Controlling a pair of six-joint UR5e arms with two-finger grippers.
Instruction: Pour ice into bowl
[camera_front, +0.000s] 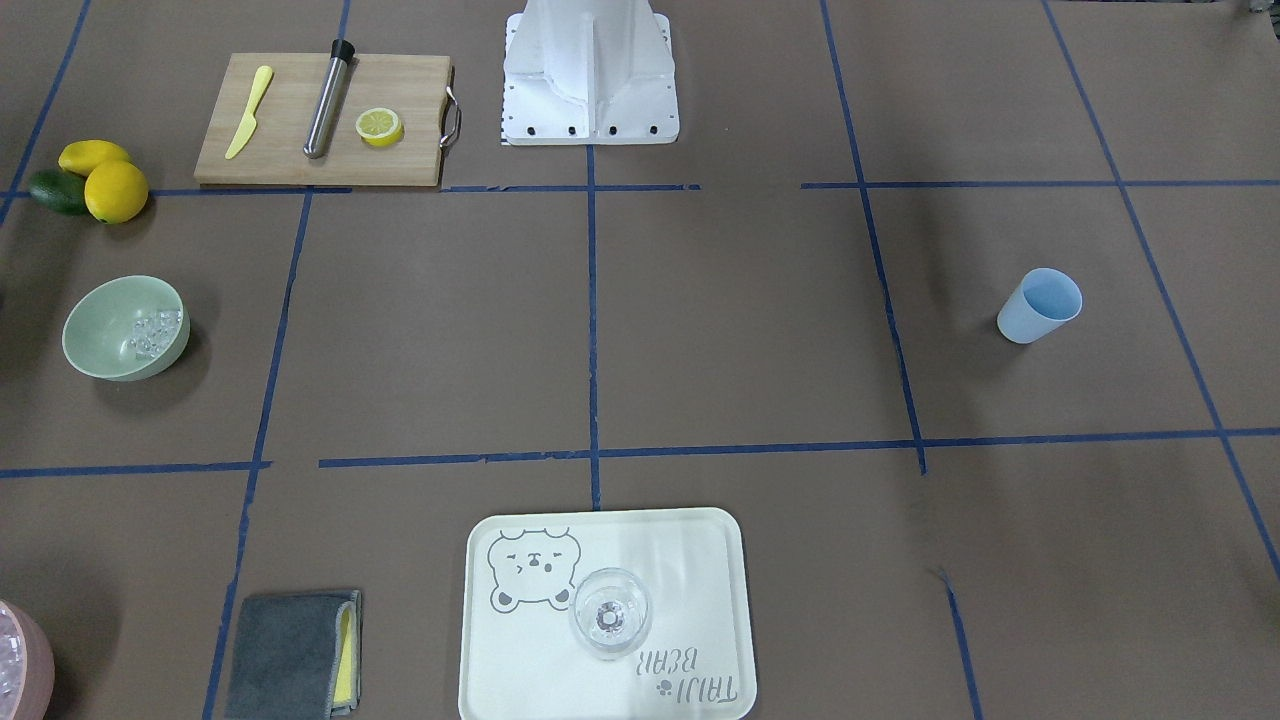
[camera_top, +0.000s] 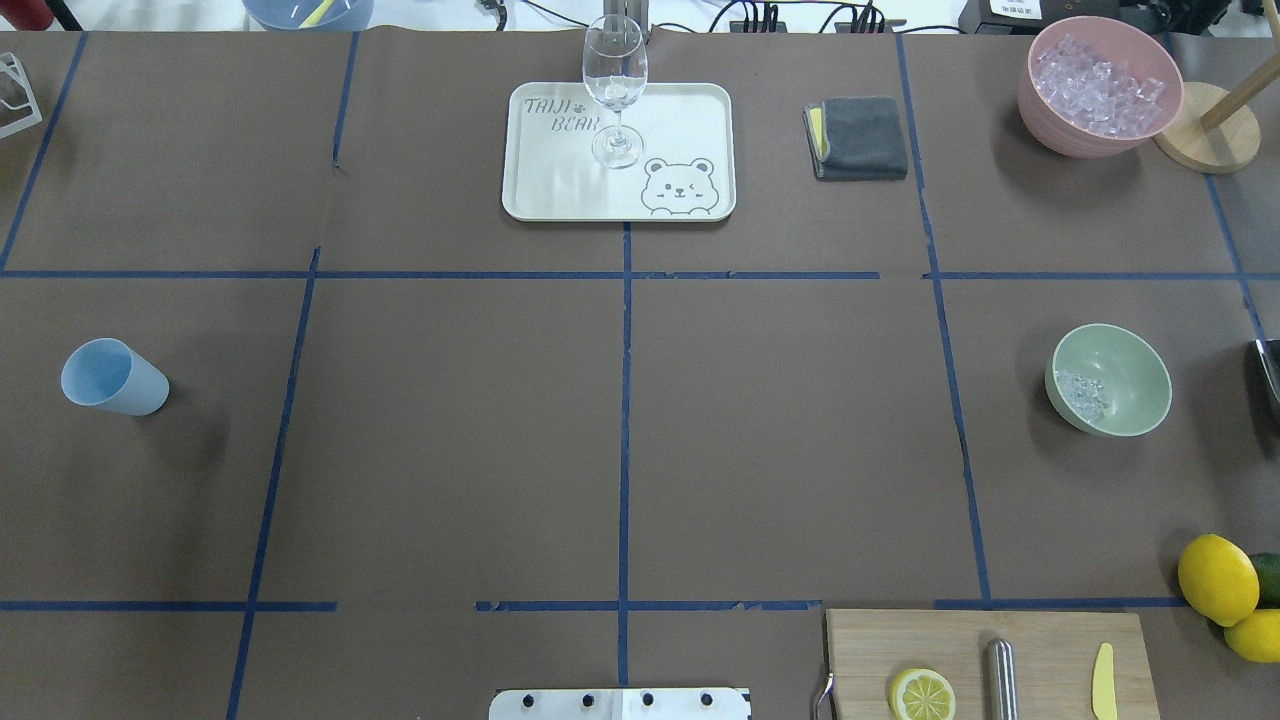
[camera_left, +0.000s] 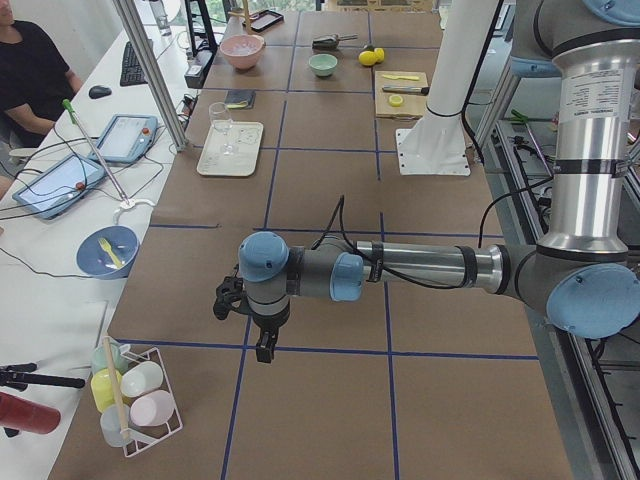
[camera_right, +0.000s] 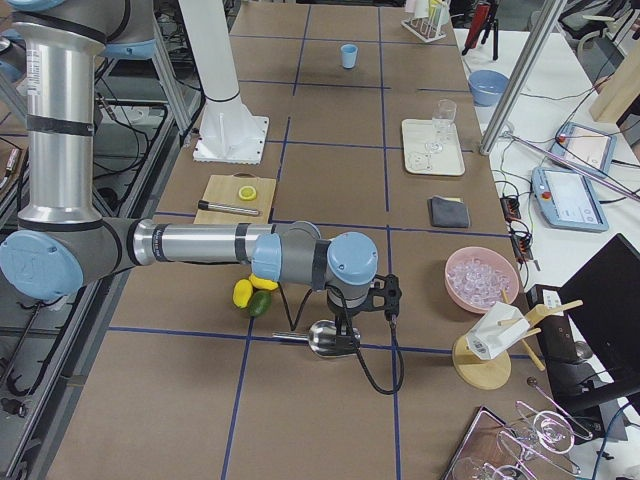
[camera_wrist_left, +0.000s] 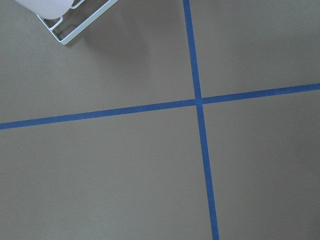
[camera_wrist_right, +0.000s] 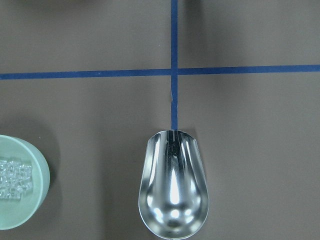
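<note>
On the robot's right side of the surface (camera_top: 450, 450), the bowl (camera_top: 1125, 375) stands upright with the ice (camera_top: 1083, 392) heaped against one inner wall. Near it, a metal scoop (camera_wrist_right: 173, 185) lies hollow-up beneath the right gripper (camera_right: 345, 322). Whether that gripper or the left gripper (camera_left: 263, 350), hanging near a wire rack (camera_left: 150, 420), is open or closed cannot be told.

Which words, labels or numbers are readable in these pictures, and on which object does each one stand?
"TAIJI BEAR": printed on the cream tray, beside a bear drawing.
The white label on the left arm: too small to read.
No other text is readable.
</note>
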